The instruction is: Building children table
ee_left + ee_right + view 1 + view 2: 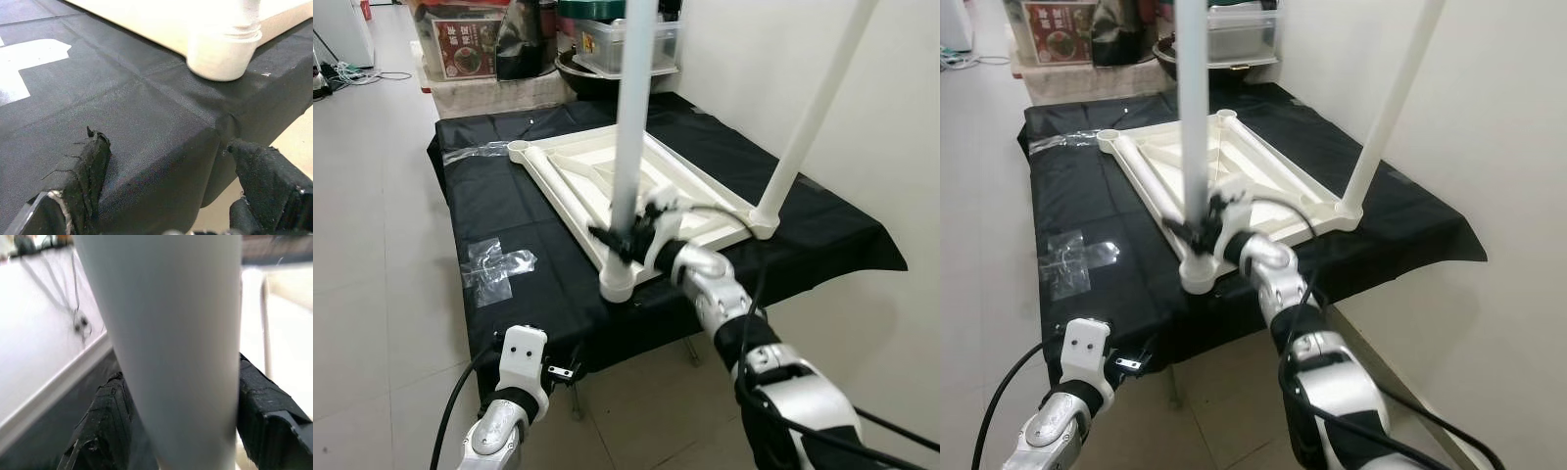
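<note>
The left gripper [166, 196] hung with fingers spread at the near edge of the black cloth [529, 294]. Beyond it, the right gripper [625, 238] clasped the near table leg [631, 147], upright in its corner socket [617, 284] of the upside-down white tabletop [607, 186]. Farthest back, a clear lidded bin [631, 44] held contents too unclear to tell.

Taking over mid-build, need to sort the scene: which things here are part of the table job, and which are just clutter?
Job:
- upturned white tabletop
- near leg, gripped by the right gripper
- second fitted leg
- left gripper, open, at the cloth's edge

Lying about:
- clear tape on the black cloth
- storage bins
</note>
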Available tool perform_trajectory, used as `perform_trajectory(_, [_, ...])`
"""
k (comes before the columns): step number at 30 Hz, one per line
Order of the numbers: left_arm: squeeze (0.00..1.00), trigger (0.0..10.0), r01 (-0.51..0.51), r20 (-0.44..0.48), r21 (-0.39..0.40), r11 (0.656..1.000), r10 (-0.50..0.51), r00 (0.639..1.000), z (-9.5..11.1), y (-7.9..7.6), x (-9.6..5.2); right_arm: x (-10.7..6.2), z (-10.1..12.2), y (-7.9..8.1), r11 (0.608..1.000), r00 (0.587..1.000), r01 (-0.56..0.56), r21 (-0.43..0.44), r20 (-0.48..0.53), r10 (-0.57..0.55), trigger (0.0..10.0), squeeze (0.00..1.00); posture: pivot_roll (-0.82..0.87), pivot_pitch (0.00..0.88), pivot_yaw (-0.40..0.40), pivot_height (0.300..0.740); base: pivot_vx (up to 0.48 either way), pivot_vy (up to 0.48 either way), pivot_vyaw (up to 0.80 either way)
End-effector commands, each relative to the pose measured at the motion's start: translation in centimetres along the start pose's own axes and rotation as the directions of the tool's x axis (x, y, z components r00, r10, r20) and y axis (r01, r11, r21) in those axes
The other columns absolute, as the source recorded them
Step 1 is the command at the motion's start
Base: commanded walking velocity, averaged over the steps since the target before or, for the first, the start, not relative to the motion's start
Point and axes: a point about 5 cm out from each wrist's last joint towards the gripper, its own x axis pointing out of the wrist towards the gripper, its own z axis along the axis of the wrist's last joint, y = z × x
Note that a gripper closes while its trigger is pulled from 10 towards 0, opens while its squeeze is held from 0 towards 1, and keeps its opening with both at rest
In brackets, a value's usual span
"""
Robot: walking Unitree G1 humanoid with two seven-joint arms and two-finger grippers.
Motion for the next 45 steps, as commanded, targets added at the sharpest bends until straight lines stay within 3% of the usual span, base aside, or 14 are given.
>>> perform_trajectory(1, [0.00,10.0,0.008,-0.025,0.013,1.000,-0.007,1.000,-0.6,0.0,-0.2,0.1,-1.0,0.7,0.999,0.998,-0.052,0.000,-0.048,0.052,5.3,0.00,0.09,0.000,-0.078,0.740,0.000,0.000,0.00])
perform_trajectory(3, [0.00,10.0,0.000,-0.010,-0.005,1.000,0.000,1.000,-0.4,0.0,0.0,0.1,-1.3,0.1,0.999,0.997,0.044,0.016,-0.059,-0.043,0.0,0.00,0.09,0.000,-0.079,0.740,0.000,0.000,0.00])
perform_trajectory(10, [0.00,10.0,0.009,-0.004,0.007,1.000,-0.009,1.000,0.0,0.2,0.4,-0.2,-0.1,-2.6,0.894,0.899,0.438,0.096,-0.032,-0.437,0.0,0.00,0.10,0.000,-0.081,0.740,0.000,0.000,0.00])
perform_trajectory(11, [0.00,10.0,0.003,-0.012,-0.001,1.000,-0.003,1.000,-0.3,0.3,0.0,-2.3,-0.9,-5.0,0.658,0.676,0.735,0.160,-0.111,-0.728,0.0,0.00,0.09,0.000,-0.064,0.740,0.000,0.000,0.00])
perform_trajectory(13, [0.00,10.0,0.003,-0.012,-0.001,1.000,-0.003,1.000,-0.3,0.3,0.0,-2.3,-0.9,-5.0,0.658,0.676,0.735,0.160,-0.111,-0.728,0.0,0.00,0.09,0.000,-0.064,0.740,0.000,0.000,0.00])
perform_trajectory(14, [0.00,10.0,0.002,-0.015,-0.005,1.000,-0.002,1.000,-0.5,0.4,-0.3,-4.0,-2.1,-5.8,0.455,0.486,0.871,0.186,-0.190,-0.853,0.0,0.00,0.09,0.000,-0.065,0.740,0.000,0.000,0.00])
perform_trajectory(17, [0.00,10.0,0.008,-0.018,0.004,1.000,-0.008,1.000,-0.6,0.3,-0.5,-5.0,-3.2,-5.6,0.326,0.368,0.925,0.194,-0.248,-0.896,0.0,0.00,0.08,0.000,-0.060,0.740,0.000,0.000,0.00])
perform_trajectory(22, [0.00,10.0,-0.006,0.002,-0.022,1.000,0.006,1.000,-0.3,0.3,-0.3,-3.8,-4.3,-3.4,0.409,0.463,0.883,0.232,-0.278,-0.841,4.5,0.00,0.07,0.000,-0.058,0.740,0.000,0.000,0.00])
perform_trajectory(23, [0.00,10.0,-0.006,0.007,-0.027,1.000,0.006,1.000,-0.1,0.4,-0.1,-3.8,-4.4,-3.6,0.400,0.460,0.884,0.242,-0.297,-0.837,10.0,0.00,0.08,0.000,-0.061,0.740,0.000,0.000,0.00])
perform_trajectory(24, [0.00,10.0,0.010,0.005,0.008,1.000,-0.010,1.000,-0.1,0.2,-0.1,-3.3,-3.2,-4.0,0.452,0.516,0.848,0.278,-0.231,-0.825,10.0,1.00,0.08,0.000,-0.058,0.740,0.000,0.000,0.00])
perform_trajectory(30, [0.00,10.0,0.016,-0.004,0.019,1.000,-0.015,1.000,-0.4,0.3,-0.2,-2.3,-0.7,-4.4,0.569,0.618,0.766,0.301,-0.100,-0.780,10.0,1.00,0.08,0.000,-0.055,0.740,0.000,0.000,0.00])
perform_trajectory(31, [0.00,10.0,0.012,-0.007,0.008,1.000,-0.012,1.000,-0.6,0.4,-0.3,-1.5,0.8,-4.5,0.641,0.687,0.698,0.318,-0.046,-0.725,10.0,0.00,0.08,0.000,-0.063,0.740,0.000,0.000,0.00])
perform_trajectory(38, [0.00,10.0,-0.008,0.014,-0.016,1.000,0.008,1.000,-0.3,0.2,0.0,-1.2,2.9,-3.9,0.931,0.949,0.245,0.271,0.131,-0.288,10.0,0.00,0.08,0.000,-0.081,0.740,0.000,0.000,0.00])
perform_trajectory(45, [0.00,10.0,0.025,0.023,0.015,1.000,-0.025,0.999,0.1,0.0,0.4,-1.5,0.2,-2.4,0.983,0.998,0.055,0.175,0.019,-0.059,10.0,0.00,0.09,0.000,-0.084,0.740,0.000,0.000,0.00])
